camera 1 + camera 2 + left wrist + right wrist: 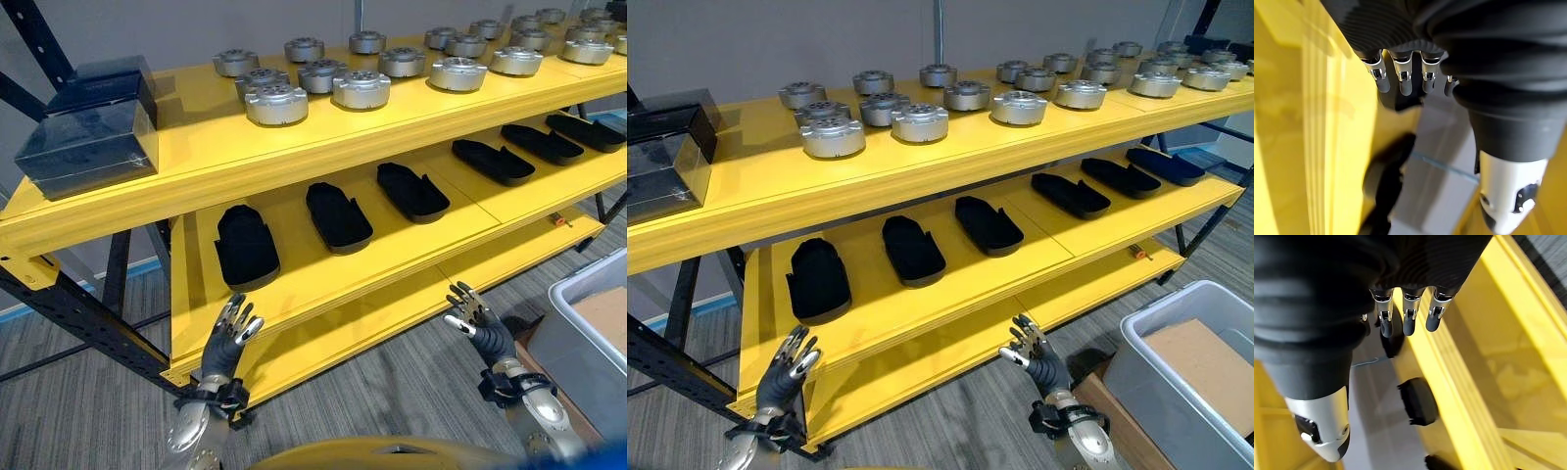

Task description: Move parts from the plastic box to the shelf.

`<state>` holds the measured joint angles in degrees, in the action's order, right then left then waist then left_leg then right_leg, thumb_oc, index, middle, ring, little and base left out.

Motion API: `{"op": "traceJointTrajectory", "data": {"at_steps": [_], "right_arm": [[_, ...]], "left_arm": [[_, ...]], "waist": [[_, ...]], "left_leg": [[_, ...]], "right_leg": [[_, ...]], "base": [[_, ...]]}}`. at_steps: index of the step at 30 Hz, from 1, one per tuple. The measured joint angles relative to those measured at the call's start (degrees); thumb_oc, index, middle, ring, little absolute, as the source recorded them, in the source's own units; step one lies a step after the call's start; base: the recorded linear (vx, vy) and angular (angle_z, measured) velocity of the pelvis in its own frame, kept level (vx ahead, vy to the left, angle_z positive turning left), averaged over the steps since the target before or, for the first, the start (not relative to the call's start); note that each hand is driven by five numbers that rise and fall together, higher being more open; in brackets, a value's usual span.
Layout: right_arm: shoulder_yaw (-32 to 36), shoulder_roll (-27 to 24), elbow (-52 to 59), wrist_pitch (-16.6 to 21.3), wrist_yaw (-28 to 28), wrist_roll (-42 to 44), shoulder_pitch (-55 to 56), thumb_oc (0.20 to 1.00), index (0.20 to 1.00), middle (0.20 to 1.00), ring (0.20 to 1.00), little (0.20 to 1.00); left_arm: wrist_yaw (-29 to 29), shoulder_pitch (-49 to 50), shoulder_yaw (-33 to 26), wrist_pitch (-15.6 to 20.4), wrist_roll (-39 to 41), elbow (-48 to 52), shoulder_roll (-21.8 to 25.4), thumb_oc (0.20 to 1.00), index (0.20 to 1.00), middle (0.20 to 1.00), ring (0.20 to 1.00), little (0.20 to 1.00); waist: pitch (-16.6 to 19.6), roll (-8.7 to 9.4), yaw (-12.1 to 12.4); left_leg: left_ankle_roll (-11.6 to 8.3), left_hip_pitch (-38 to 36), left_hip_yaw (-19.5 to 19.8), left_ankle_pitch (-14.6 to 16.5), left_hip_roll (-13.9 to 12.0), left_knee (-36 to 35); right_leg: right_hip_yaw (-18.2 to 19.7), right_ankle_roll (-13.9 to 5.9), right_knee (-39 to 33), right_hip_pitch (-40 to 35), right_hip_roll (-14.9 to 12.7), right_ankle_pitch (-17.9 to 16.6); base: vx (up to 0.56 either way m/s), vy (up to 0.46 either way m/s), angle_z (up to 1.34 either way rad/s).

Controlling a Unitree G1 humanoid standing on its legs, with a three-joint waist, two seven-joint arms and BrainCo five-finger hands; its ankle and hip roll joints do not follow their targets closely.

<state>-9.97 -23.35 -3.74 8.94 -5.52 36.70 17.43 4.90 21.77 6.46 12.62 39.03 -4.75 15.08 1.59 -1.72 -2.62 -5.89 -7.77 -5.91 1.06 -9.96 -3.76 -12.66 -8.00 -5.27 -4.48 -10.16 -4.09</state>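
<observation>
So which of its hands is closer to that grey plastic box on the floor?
The right hand. It hangs open just beside the grey plastic box, while the left hand, also open, is far across, below the shelf's other end.

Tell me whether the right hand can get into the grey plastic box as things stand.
Probably yes. The right hand is open and holds nothing, raised before the yellow shelf, and the plastic box stands open-topped just to its right with nothing between them.
</observation>
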Motion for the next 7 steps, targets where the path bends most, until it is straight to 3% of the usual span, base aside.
{"op": "traceJointTrajectory", "data": {"at_steps": [7], "right_arm": [[0.02, 0.57, 0.06, 0.01, 0.76, 0.13, -1.72, 1.0, 1.0, 1.0, 1.0, 1.0]], "left_arm": [[1.08, 0.59, 0.76, -0.03, 0.36, 0.01, 0.44, 1.0, 1.0, 1.0, 1.0, 1.0]], "waist": [[-0.04, -0.83, 0.38]], "left_leg": [[-0.01, -0.2, 0.05, -0.08, 0.07, -0.15]], "right_leg": [[0.08, -0.01, 0.0, -0.05, -0.02, -0.21]], "base": [[0.0, 0.0, 0.0]]}}
